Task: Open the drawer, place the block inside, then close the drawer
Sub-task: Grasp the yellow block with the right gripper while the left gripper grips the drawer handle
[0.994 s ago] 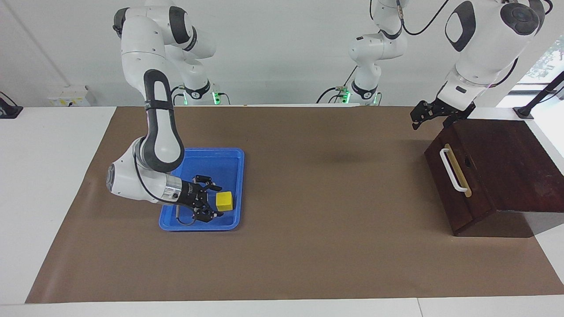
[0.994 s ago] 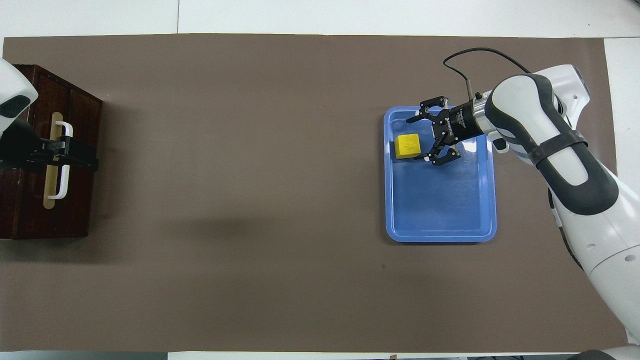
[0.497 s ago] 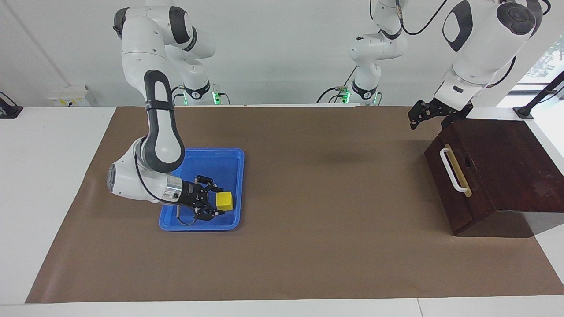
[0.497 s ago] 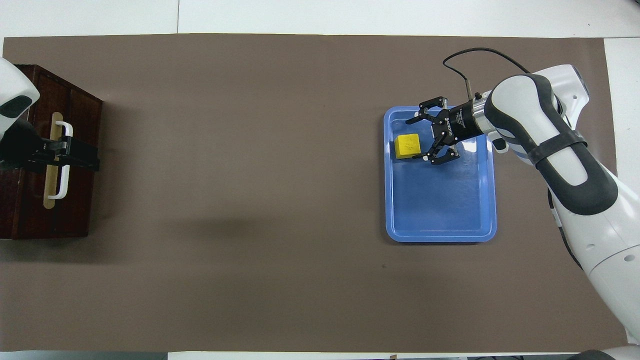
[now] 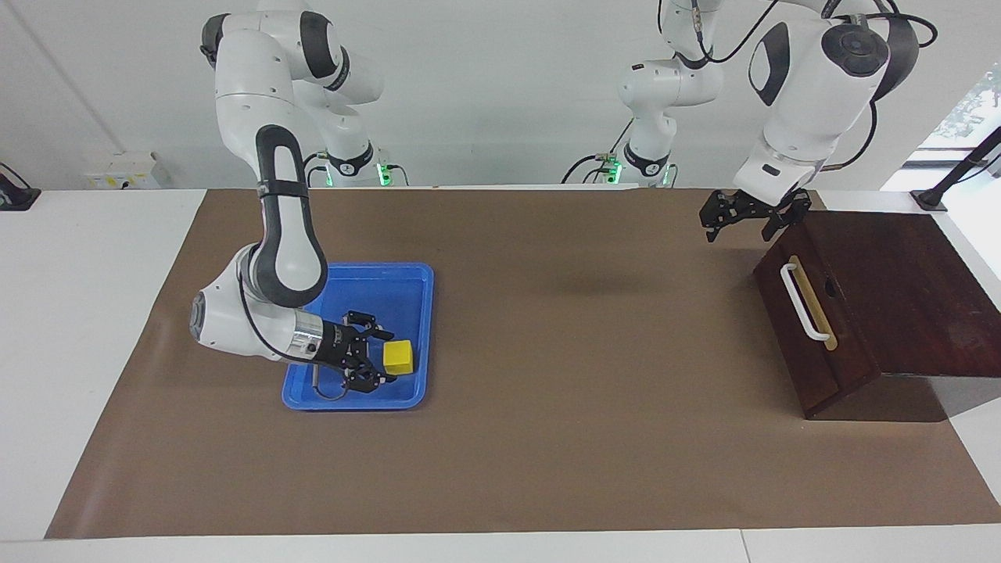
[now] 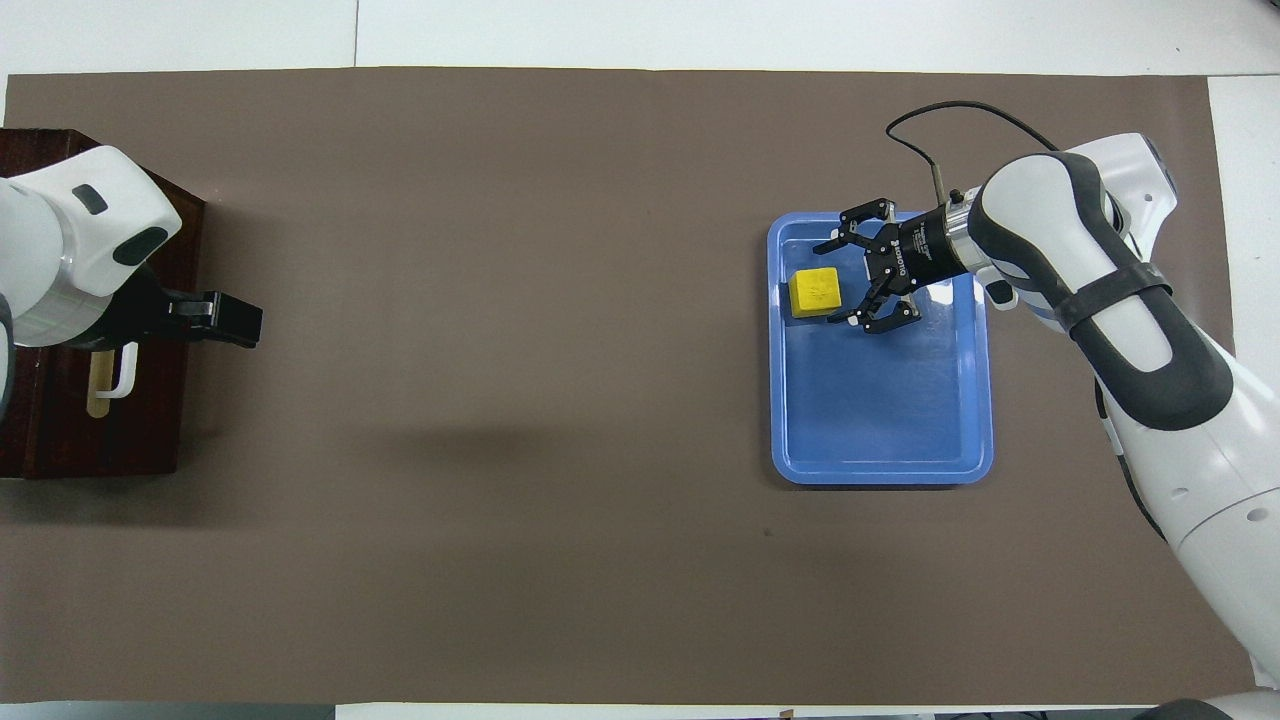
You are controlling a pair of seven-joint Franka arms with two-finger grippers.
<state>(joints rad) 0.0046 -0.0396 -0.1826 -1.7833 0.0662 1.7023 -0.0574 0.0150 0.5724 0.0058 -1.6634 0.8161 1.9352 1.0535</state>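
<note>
The yellow block (image 5: 397, 357) (image 6: 813, 292) lies in the blue tray (image 5: 375, 285) (image 6: 880, 420), at its end farther from the robots. My right gripper (image 5: 386, 359) (image 6: 829, 284) is low in the tray and open, with one fingertip on each side of the block's nearest edge. The drawer (image 5: 813, 336) (image 6: 150, 430) is closed in the dark wooden box at the left arm's end of the table, and its white handle (image 5: 801, 301) (image 6: 122, 375) is free. My left gripper (image 5: 739, 225) (image 6: 235, 325) hangs open above the mat in front of the drawer, holding nothing.
A brown mat (image 5: 563, 375) covers the table between the tray and the wooden box (image 5: 899, 281). A black cable (image 6: 950, 110) loops from the right wrist over the mat beside the tray.
My left gripper has swung off the box's top edge and out over the mat toward the table's middle. The right gripper has stayed by the block, which has not moved.
</note>
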